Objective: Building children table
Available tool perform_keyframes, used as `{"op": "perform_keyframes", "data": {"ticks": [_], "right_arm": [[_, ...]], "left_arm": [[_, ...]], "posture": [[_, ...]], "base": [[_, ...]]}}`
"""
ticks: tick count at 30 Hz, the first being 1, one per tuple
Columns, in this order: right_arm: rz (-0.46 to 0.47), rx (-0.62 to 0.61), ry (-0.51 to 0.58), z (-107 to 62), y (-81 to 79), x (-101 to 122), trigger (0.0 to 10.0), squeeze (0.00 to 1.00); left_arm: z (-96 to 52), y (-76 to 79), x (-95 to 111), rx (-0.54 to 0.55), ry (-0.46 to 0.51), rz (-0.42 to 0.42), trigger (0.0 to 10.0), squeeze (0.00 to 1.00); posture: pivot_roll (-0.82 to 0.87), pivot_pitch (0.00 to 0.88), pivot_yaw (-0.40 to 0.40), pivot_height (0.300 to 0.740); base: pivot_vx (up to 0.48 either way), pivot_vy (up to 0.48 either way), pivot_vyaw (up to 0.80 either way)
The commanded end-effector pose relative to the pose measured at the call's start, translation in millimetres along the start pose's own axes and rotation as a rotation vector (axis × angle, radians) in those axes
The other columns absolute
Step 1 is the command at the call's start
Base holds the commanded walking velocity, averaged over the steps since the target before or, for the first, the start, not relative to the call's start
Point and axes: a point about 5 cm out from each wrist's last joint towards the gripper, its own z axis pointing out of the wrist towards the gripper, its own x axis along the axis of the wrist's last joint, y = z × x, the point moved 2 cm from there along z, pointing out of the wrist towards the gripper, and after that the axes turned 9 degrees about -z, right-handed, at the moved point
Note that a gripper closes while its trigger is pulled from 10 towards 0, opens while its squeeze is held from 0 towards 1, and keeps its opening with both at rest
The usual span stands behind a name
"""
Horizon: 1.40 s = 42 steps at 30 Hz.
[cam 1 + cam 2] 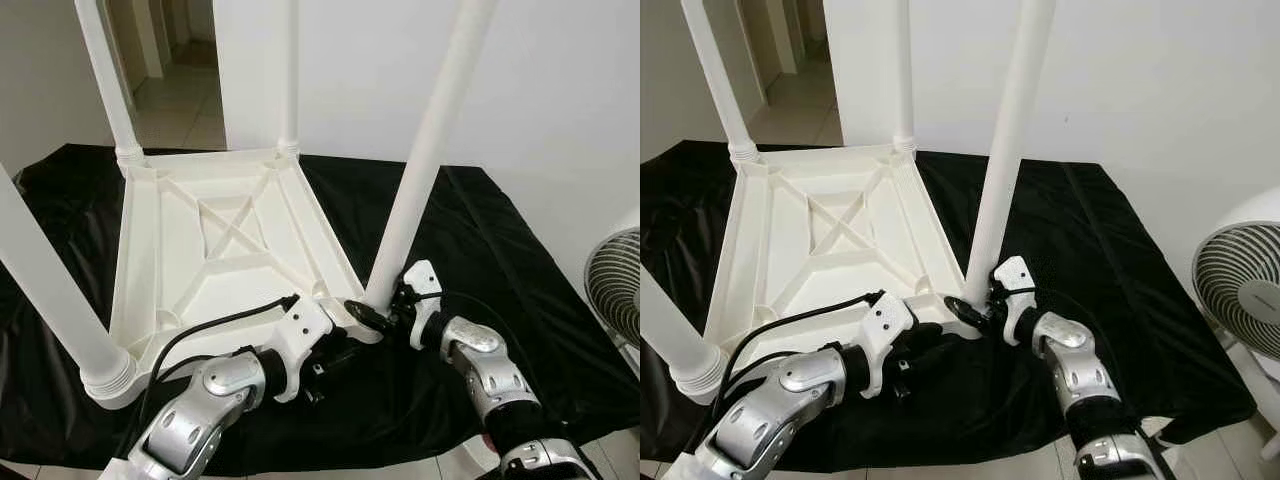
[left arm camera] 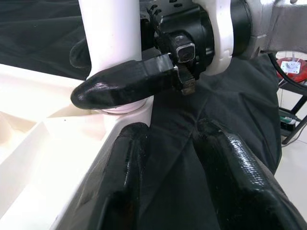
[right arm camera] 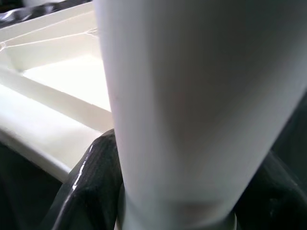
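A room in a home. Plain white walls [image 1: 540,90] stand behind a black cloth [image 1: 490,250] spread over a table top. At the far left, an open doorway [image 1: 170,60] leads into a hallway with pale floor tiles [image 1: 185,120]. At the right edge stands a white household electric fan [image 1: 1240,290] with a round wire grille. A white plastic children's table [image 1: 220,250] lies upside down on the cloth, its legs pointing up.
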Motion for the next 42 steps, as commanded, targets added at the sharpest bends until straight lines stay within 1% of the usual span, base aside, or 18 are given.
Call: {"op": "perform_keyframes", "data": {"ticks": [1,2,5,6,7,9,18,22,23,25,26,31,36,37,39,40,41,42], "right_arm": [[0.047,-0.043,-0.047,-0.2,-7.5,-9.4,10.0,0.00],[0.047,-0.043,-0.047,-0.2,-7.5,-9.4,10.0,0.00],[0.108,-0.214,-0.042,-0.7,-17.5,-3.7,10.0,0.00],[0.137,-0.310,-0.049,-1.4,-17.4,-1.9,10.0,0.00],[0.137,-0.310,-0.049,-1.4,-17.4,-1.9,10.0,0.00],[0.196,-0.435,-0.054,-2.7,-18.6,0.5,10.0,0.00],[0.220,-0.573,-0.082,-1.2,-33.9,8.1,10.0,0.00],[0.235,-0.575,-0.088,-0.3,-38.0,11.2,10.0,0.00],[0.239,-0.575,-0.089,-1.0,-37.7,13.2,10.0,0.43],[0.239,-0.575,-0.089,-1.0,-37.7,13.2,10.0,0.43],[0.261,-0.570,-0.072,-1.2,-36.5,15.0,10.0,1.00],[0.281,-0.547,-0.025,-2.5,-29.5,20.0,10.0,1.00],[0.200,-0.423,0.024,-8.8,-15.5,28.5,10.0,1.00],[0.167,-0.369,0.031,-10.5,-13.3,30.6,10.0,0.00],[0.167,-0.369,0.031,-10.5,-13.3,30.6,10.0,0.00],[0.127,-0.320,0.035,-12.6,-9.5,31.9,10.0,0.00],[0.127,-0.320,0.035,-12.6,-9.5,31.9,10.0,0.00],[0.083,-0.258,0.033,-15.1,-3.7,32.2,10.0,0.00]], "left_arm": [[-0.1,2.4,-3.9,-0.025,-0.018,-0.011,10.0,0.00],[-0.1,2.4,-3.9,-0.025,-0.018,-0.011,10.0,0.00],[-0.2,4.6,-4.6,-0.029,-0.017,-0.021,10.0,0.00],[-0.2,5.1,-5.0,-0.031,-0.019,-0.021,10.0,0.00],[-0.2,5.1,-5.0,-0.031,-0.019,-0.021,10.0,0.00],[-0.3,5.7,-5.2,-0.032,-0.020,-0.022,10.0,0.00],[0.5,8.0,-4.8,-0.037,-0.018,-0.028,10.0,0.00],[-0.5,8.0,-5.0,-0.036,-0.019,-0.029,10.0,0.00],[-1.1,7.5,-5.3,-0.032,-0.021,-0.029,10.0,0.00],[-1.1,7.5,-5.3,-0.032,-0.021,-0.029,10.0,0.00],[-1.1,7.4,-5.5,-0.031,-0.021,-0.029,10.0,0.00],[0.2,7.8,-5.5,-0.027,-0.017,-0.029,10.0,0.00],[2.1,8.7,-5.3,-0.028,-0.013,-0.030,10.0,0.00],[2.4,8.7,-5.3,-0.028,-0.013,-0.030,10.0,0.00],[2.4,8.7,-5.3,-0.028,-0.013,-0.030,10.0,0.00],[2.7,8.5,-5.3,-0.029,-0.013,-0.029,10.0,0.00],[2.7,8.5,-5.3,-0.029,-0.013,-0.029,10.0,0.00],[2.8,8.2,-5.2,-0.030,-0.013,-0.027,10.0,0.00]], "posture": [[0.00,0.026,-0.051,0.740],[0.00,0.026,-0.051,0.740],[-0.01,0.035,-0.054,0.740],[0.00,0.036,-0.054,0.740],[0.00,0.036,-0.054,0.740],[0.00,0.038,-0.052,0.740],[0.01,0.045,-0.050,0.740],[0.01,0.041,-0.056,0.740],[0.01,0.037,-0.061,0.740],[0.01,0.037,-0.061,0.740],[0.02,0.036,-0.063,0.740],[0.01,0.030,-0.068,0.740],[0.01,0.024,-0.076,0.740],[0.01,0.021,-0.075,0.740],[0.01,0.021,-0.075,0.740],[0.01,0.017,-0.074,0.740],[0.01,0.017,-0.074,0.740],[0.01,0.011,-0.071,0.740]], "base": [[0.000,0.000,0.00],[0.000,0.000,0.00],[0.000,0.000,0.00],[0.000,0.000,0.00],[0.000,0.000,0.00],[0.000,0.000,0.00],[0.000,0.000,0.00],[0.000,0.000,0.00],[0.000,0.000,0.00],[0.000,0.000,0.00],[0.000,0.000,0.00],[0.000,0.000,0.00],[0.000,0.000,0.00],[0.000,0.000,0.00],[0.000,0.000,0.00],[0.000,0.000,0.00],[0.000,0.000,0.00],[0.000,0.000,0.00]]}}
